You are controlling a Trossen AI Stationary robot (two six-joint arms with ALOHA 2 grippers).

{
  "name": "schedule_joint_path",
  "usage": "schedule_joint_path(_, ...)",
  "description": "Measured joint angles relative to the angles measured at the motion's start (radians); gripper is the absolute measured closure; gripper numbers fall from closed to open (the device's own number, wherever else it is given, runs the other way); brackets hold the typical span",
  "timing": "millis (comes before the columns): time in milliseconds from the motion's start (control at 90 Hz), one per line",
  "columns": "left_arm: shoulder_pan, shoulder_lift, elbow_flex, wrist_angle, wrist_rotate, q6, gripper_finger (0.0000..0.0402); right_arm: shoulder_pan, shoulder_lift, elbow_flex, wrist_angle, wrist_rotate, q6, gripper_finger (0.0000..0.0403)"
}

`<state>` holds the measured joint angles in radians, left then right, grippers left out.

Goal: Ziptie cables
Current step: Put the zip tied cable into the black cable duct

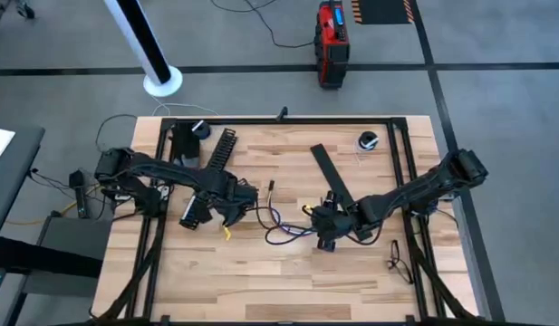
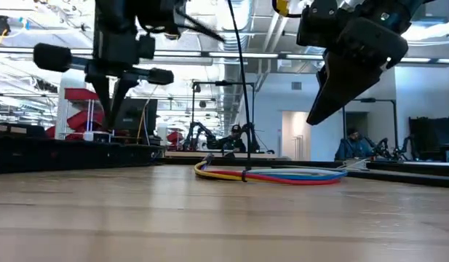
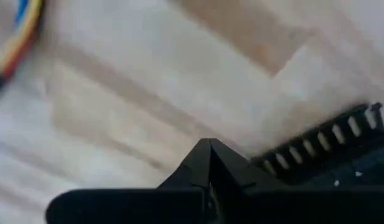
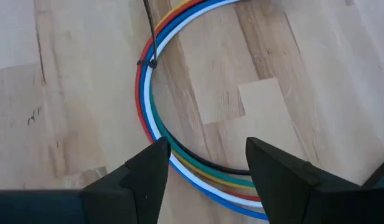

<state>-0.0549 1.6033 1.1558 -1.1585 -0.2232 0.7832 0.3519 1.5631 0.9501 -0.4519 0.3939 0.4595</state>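
The cables lie in a loose loop on the wooden table's middle, a flat band of coloured wires. A thin black tie goes round the band, and its tail stands up from it. My right gripper hovers open above the loop, clear of it, at the loop's right in the high view. My left gripper hangs shut above the table at the loop's left, with nothing between its fingers. One end of the cables shows in the left wrist view.
A black comb-slotted channel lies at the far left, close to my left gripper. A flat black strip lies at the far middle, beside my right arm. A small dark round object sits near the far edge. People sit in the room behind.
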Motion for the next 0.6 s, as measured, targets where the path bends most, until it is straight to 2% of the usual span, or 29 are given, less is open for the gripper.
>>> schedule_joint_path(144, 0.058, 0.004, -0.003, 0.010, -0.143, -0.495, 0.0398, 0.000, 0.000, 0.000, 0.000, 0.000, 0.003, 0.0194)
schedule_joint_path(267, 0.084, 0.004, -0.003, -0.040, -0.157, -0.801, 0.0378, 0.000, 0.000, 0.000, 0.000, 0.000, -0.012, 0.0194)
schedule_joint_path(456, 0.073, 0.004, -0.003, -0.062, -0.156, -1.093, 0.0331, 0.000, 0.000, 0.000, 0.000, 0.000, -0.059, 0.0194)
schedule_joint_path(600, 0.049, 0.004, -0.003, -0.061, -0.221, -1.276, 0.0299, 0.000, 0.000, 0.000, 0.000, 0.000, -0.098, 0.0194)
